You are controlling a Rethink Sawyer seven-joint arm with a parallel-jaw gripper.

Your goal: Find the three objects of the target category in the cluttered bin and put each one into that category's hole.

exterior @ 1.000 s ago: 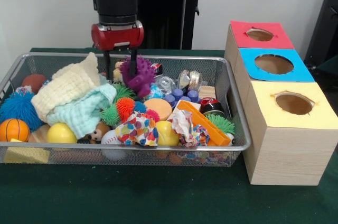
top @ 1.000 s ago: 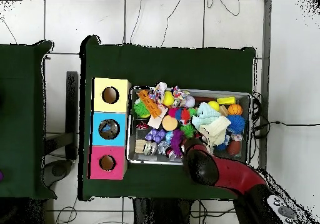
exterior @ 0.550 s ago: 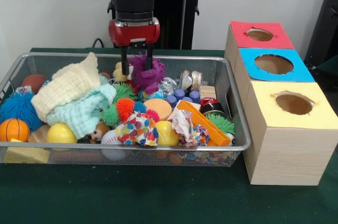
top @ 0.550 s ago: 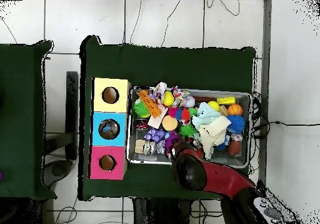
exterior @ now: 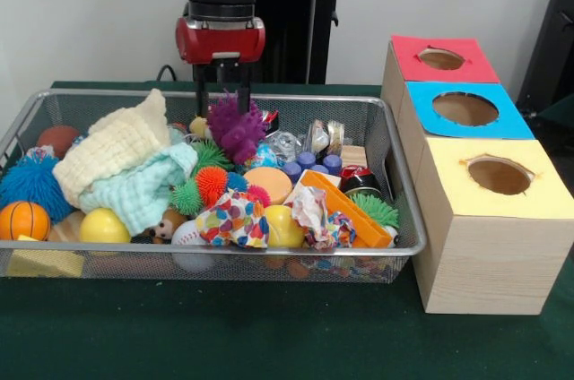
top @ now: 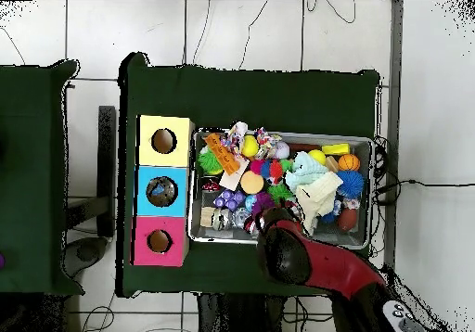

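My gripper [exterior: 224,109] hangs over the back middle of the wire bin [exterior: 405,219]. Its two black fingers [exterior: 202,98] stand apart, open, either side of the top of a purple spiky toy [exterior: 235,129]. The toy rests on the pile and does not look lifted. In the overhead view the red arm [top: 301,259] covers the gripper, and the purple toy [top: 263,201] shows just beyond it. To the right of the bin stand three boxes with round holes: red [exterior: 439,57], blue [exterior: 465,108] and yellow [exterior: 499,174].
The bin is full of clutter: a cream cloth [exterior: 117,142] over a mint cloth [exterior: 143,190], a blue spiky ball [exterior: 31,185], a small basketball [exterior: 22,219], a yellow ball [exterior: 104,226], an orange block [exterior: 345,210] and a dotted cloth [exterior: 233,219].
The gripper moved right along the back of the bin, nudging the purple toy right. It has since risen a little and drifted back left, and the toy has settled on the pile.
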